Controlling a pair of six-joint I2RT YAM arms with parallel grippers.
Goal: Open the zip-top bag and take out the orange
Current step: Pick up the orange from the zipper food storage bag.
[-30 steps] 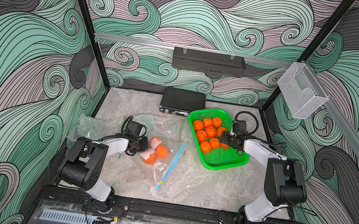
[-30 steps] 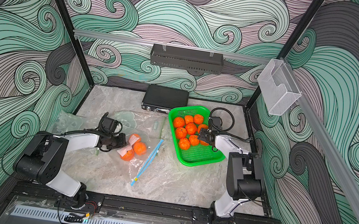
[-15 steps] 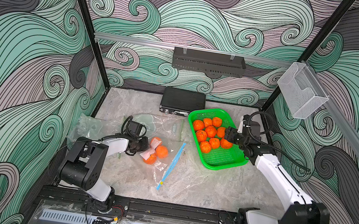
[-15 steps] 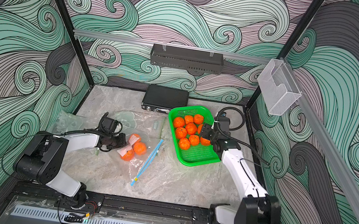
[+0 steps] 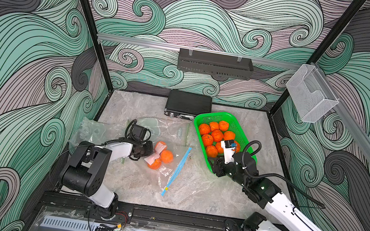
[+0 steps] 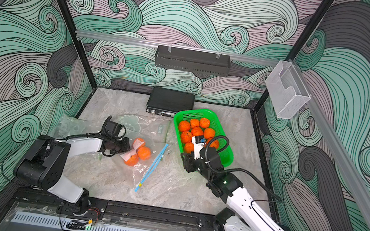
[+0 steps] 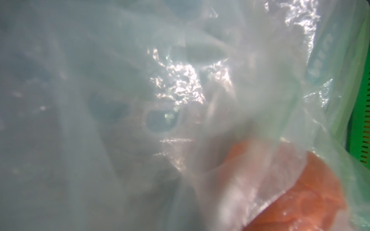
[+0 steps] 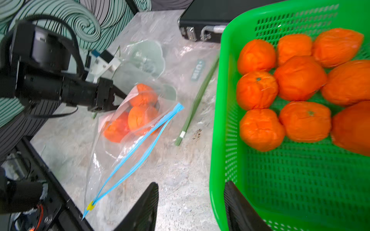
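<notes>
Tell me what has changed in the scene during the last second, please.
The right gripper drew back toward its own base, away from the loose oranges in the green basket. It now hangs open and empty at the basket's near corner. The left gripper stayed shut on the zip-top bag, and the bagged oranges did not move.

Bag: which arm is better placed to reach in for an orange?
Right. The right gripper is open and empty, beside the basket, facing the parted blue zip of the bag. The left gripper is shut on the bag's opposite end, holding it.
</notes>
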